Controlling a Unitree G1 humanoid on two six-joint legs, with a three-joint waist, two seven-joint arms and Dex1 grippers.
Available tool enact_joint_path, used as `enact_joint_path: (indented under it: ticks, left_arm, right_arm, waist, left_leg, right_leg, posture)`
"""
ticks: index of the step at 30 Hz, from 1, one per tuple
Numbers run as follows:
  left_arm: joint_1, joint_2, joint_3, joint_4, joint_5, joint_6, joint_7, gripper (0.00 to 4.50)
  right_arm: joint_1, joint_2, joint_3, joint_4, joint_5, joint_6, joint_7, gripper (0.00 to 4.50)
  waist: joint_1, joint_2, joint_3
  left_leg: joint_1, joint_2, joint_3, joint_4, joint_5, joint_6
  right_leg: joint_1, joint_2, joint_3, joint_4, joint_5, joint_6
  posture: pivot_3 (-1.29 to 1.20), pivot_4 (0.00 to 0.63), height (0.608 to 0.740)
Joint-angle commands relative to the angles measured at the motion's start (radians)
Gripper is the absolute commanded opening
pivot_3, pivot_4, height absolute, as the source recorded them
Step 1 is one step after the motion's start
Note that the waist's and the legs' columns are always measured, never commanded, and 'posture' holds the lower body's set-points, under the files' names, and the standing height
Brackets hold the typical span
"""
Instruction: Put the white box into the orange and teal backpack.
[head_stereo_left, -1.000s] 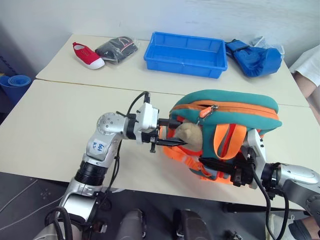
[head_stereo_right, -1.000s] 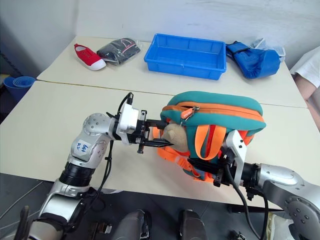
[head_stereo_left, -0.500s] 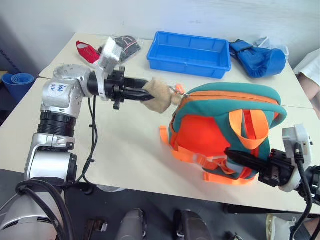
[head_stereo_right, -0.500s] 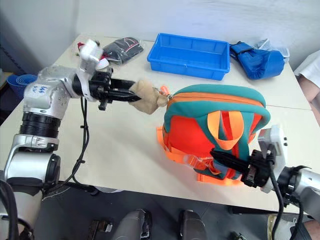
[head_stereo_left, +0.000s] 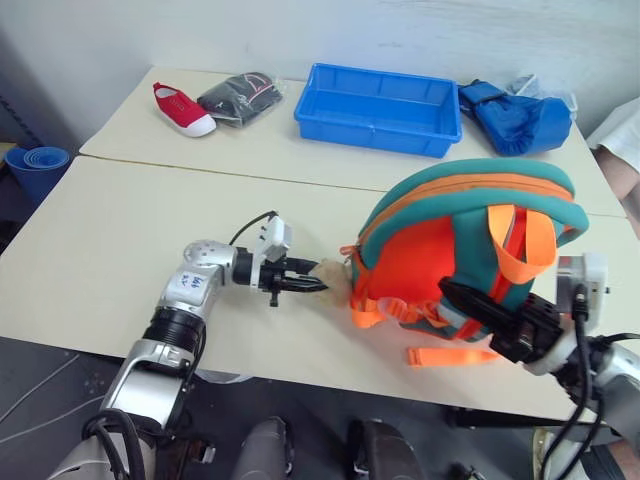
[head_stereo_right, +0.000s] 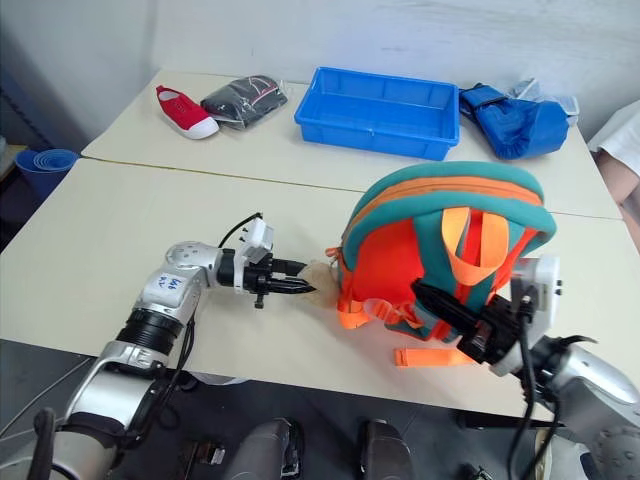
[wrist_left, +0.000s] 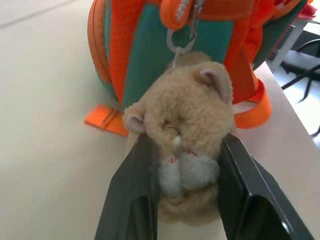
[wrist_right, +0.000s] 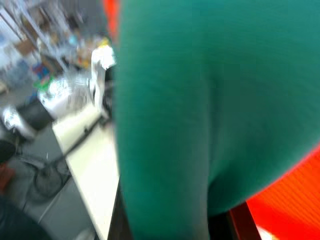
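The left gripper (wrist_left: 186, 200) pinches the tan plush animal charm (wrist_left: 182, 125) clipped to the child-size orange and teal fabric backpack (head_stereo_left: 455, 245), which stands near the tabletop's (head_stereo_left: 120, 230) front edge, right of centre. The right gripper (head_stereo_left: 470, 305), pressed together, seems to clamp the backpack's teal fabric. The flat white box lies nowhere that I can make out. To do this step well, I judge the charm should be drawn gently leftward so the zip closes. Bare tabletop lies toward the left edge; the blue plastic tray (head_stereo_left: 378, 105) sits well back.
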Motion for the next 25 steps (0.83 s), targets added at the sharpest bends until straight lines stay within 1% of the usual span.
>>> enact_joint_path:
  ticks: [1, 3, 4, 5, 6, 7, 8, 9, 11, 12, 14, 18, 20, 22, 25]
  left_arm:
    - [-0.013, 0.017, 0.056, -0.067, -0.047, 0.021, 0.001, 2.32]
    - [0.001, 0.091, 0.092, -0.085, -0.058, 0.029, -0.038, 2.96]
    - [0.014, 0.125, 0.104, -0.096, -0.066, 0.040, -0.059, 3.31]
    - [0.036, 0.162, 0.117, -0.103, -0.067, 0.027, -0.079, 3.56]
    - [0.067, 0.197, 0.132, -0.114, -0.070, 0.013, -0.098, 3.71]
    - [0.098, 0.233, 0.139, -0.131, -0.076, 0.014, -0.127, 3.96]
    - [0.120, 0.256, 0.142, -0.146, -0.083, 0.017, -0.146, 4.28]
    - [0.147, 0.275, 0.154, -0.157, -0.072, -0.023, -0.138, 4.50]
    - [0.228, 0.308, 0.204, -0.192, -0.050, -0.105, -0.087, 4.50]
    - [0.279, 0.318, 0.242, -0.221, -0.065, -0.127, -0.073, 4.50]
    - [0.384, 0.334, 0.295, -0.283, -0.084, -0.145, -0.048, 4.50]
    - [0.545, 0.343, 0.336, -0.357, -0.011, -0.290, 0.033, 4.50]
    - [0.600, 0.343, 0.348, -0.382, 0.004, -0.308, 0.074, 4.50]
    - [0.629, 0.346, 0.357, -0.403, -0.008, -0.303, 0.089, 4.50]
    - [0.655, 0.353, 0.361, -0.434, -0.025, -0.281, 0.105, 4.50]
  right_arm:
    - [-0.026, 0.014, 0.066, 0.002, -0.162, -0.099, 0.021, 0.96]
    - [0.009, -0.009, 0.061, 0.023, -0.301, -0.188, 0.068, 1.65]
    - [0.029, -0.015, 0.051, 0.032, -0.334, -0.213, 0.088, 2.05]
    - [0.057, -0.030, 0.031, 0.038, -0.356, -0.230, 0.119, 2.32]
    - [0.093, -0.048, 0.003, 0.043, -0.371, -0.246, 0.156, 2.48]
    - [0.140, -0.075, -0.029, 0.044, -0.360, -0.240, 0.209, 2.77]
    - [0.174, -0.094, -0.051, 0.047, -0.353, -0.240, 0.247, 3.14]
    - [0.209, -0.114, -0.074, 0.052, -0.398, -0.288, 0.295, 3.48]
    - [0.292, -0.156, -0.137, 0.077, -0.454, -0.352, 0.398, 4.15]
    - [0.325, -0.165, -0.178, 0.104, -0.469, -0.377, 0.437, 4.45]
    - [0.378, -0.171, -0.245, 0.177, -0.499, -0.429, 0.502, 4.45]
    - [0.403, -0.177, -0.298, 0.310, -0.584, -0.548, 0.583, 4.45]
    - [0.372, -0.195, -0.296, 0.429, -0.646, -0.640, 0.616, 4.45]
    - [0.320, -0.214, -0.279, 0.545, -0.679, -0.694, 0.635, 4.45]
    - [0.257, -0.221, -0.243, 0.645, -0.714, -0.757, 0.651, 4.45]
  waist:
    - [-0.002, 0.000, 0.000]
    - [-0.001, 0.000, 0.000]
    - [-0.002, 0.000, 0.000]
    - [-0.004, 0.000, 0.000]
    - [-0.006, 0.001, 0.000]
    - [-0.010, 0.002, -0.001]
    - [-0.011, 0.002, -0.001]
    - [-0.012, 0.002, -0.001]
    - [-0.012, 0.002, -0.001]
    - [-0.010, 0.002, -0.001]
    - [-0.010, 0.001, -0.001]
    - [-0.018, 0.002, -0.001]
    - [-0.021, 0.002, -0.001]
    - [-0.023, 0.002, -0.001]
    - [-0.024, 0.003, 0.000]
  left_leg:
    - [0.000, 0.000, 0.000, 0.000, 0.000, 0.000]
    - [0.000, 0.000, 0.000, -0.001, 0.000, 0.000]
    - [0.000, 0.000, 0.001, -0.001, 0.000, 0.000]
    - [0.000, 0.000, 0.001, -0.001, 0.000, 0.000]
    - [0.000, 0.000, 0.001, -0.001, 0.000, 0.000]
    - [0.000, 0.000, 0.001, -0.002, 0.000, 0.000]
    - [0.001, 0.000, 0.002, -0.003, 0.000, 0.000]
    - [0.001, 0.000, 0.002, -0.003, 0.000, 0.000]
    - [0.001, 0.000, 0.002, -0.002, 0.000, 0.000]
    - [0.002, 0.000, 0.002, -0.002, -0.001, 0.002]
    - [0.003, 0.000, 0.001, -0.002, -0.003, 0.004]
    - [0.005, 0.001, 0.000, -0.004, -0.004, 0.003]
    - [0.006, 0.001, 0.000, -0.005, -0.004, 0.002]
    - [0.008, 0.001, 0.000, -0.005, -0.005, 0.001]
    - [0.019, 0.002, 0.001, -0.008, -0.009, 0.001]
  right_leg:
    - [0.000, 0.000, 0.000, 0.001, 0.000, 0.000]
    - [0.000, 0.001, -0.001, 0.002, 0.000, 0.000]
    - [0.000, 0.001, -0.001, 0.002, 0.000, 0.000]
    - [0.000, 0.002, -0.001, 0.002, 0.000, 0.000]
    - [0.000, 0.002, 0.000, 0.001, 0.000, 0.000]
    - [0.000, 0.002, 0.000, 0.001, 0.000, 0.000]
    - [0.000, 0.002, 0.000, 0.001, 0.000, 0.000]
    - [0.000, 0.001, 0.000, 0.000, 0.000, 0.000]
    - [0.002, 0.001, 0.000, 0.000, 0.000, 0.000]
    - [0.002, 0.000, 0.000, 0.000, 0.000, 0.000]
    - [0.003, -0.001, 0.000, -0.002, 0.000, 0.000]
    - [0.004, -0.002, 0.000, -0.006, 0.000, 0.000]
    - [0.004, -0.002, 0.000, -0.006, 0.000, -0.001]
    - [0.006, -0.002, 0.001, -0.006, 0.000, -0.001]
    - [0.016, -0.002, 0.001, -0.009, -0.002, -0.004]
  posture:
    - [0.00, 0.150, 0.740]
    - [0.00, 0.150, 0.740]
    - [0.00, 0.150, 0.740]
    - [0.00, 0.150, 0.740]
    - [0.00, 0.150, 0.740]
    - [0.00, 0.150, 0.740]
    - [0.00, 0.150, 0.740]
    - [0.00, 0.150, 0.740]
    - [0.00, 0.150, 0.740]
    - [0.00, 0.150, 0.740]
    - [0.00, 0.150, 0.740]
    - [0.00, 0.150, 0.740]
    - [0.00, 0.150, 0.740]
    - [0.00, 0.150, 0.740]
    - [0.00, 0.150, 0.740]
